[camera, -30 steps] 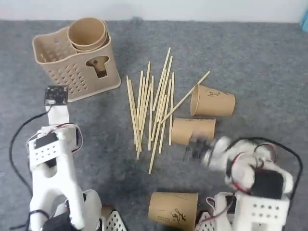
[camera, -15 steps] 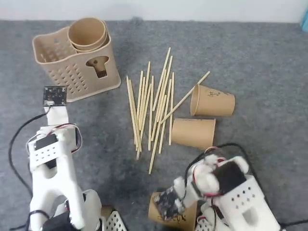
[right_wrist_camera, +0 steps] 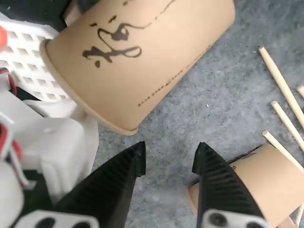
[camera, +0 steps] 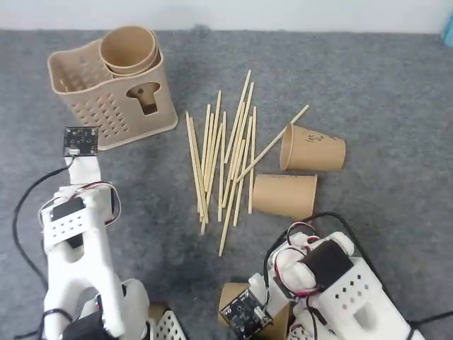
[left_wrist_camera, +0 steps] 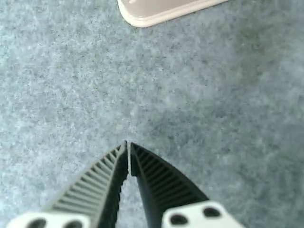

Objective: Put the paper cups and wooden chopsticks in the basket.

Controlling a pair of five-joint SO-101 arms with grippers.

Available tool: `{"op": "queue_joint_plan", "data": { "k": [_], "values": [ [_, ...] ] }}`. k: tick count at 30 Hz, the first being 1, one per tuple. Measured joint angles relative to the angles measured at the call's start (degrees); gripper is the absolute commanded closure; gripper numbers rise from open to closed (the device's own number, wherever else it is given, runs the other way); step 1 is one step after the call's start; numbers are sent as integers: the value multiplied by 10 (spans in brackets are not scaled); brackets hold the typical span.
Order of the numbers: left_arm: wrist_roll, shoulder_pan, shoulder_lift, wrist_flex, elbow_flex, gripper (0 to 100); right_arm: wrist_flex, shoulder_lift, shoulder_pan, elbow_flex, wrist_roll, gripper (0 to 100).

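Observation:
A tan perforated basket stands at the back left with stacked paper cups in it. Several wooden chopsticks lie scattered mid-table. Two paper cups lie on their sides to the right, one farther back and one nearer. A third, printed cup lies at the front edge against an arm's white base. My right gripper hangs open just off that cup's end, holding nothing. My left gripper is shut and empty over bare carpet near the basket's foot.
Grey carpet covers the table. The left arm stands at the front left, the right arm at the front right. The nearer cup and chopstick ends lie just beyond the right gripper.
The right arm has swung away from the nearer side-lying cup toward the front edge and now hangs over the printed cup. The left arm has not moved.

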Motion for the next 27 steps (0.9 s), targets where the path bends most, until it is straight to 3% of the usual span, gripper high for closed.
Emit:
{"op": "queue_joint_plan", "data": {
  "k": [4, 9, 12, 20, 27],
  "values": [
    [0, 0, 0, 0, 0, 988, -9, 0, 0, 3, -32, 804],
    [0, 0, 0, 0, 0, 988, -53, 11, 30, 16, -193, 804],
    [0, 0, 0, 0, 0, 988, -77, 14, 84, 17, -290, 805],
    [0, 16, 0, 0, 6, 988, -172, 14, 335, 17, -530, 805],
    [1, 33, 0, 19, 6, 988, -178, 14, 578, -15, -618, 805]
  ]
}}
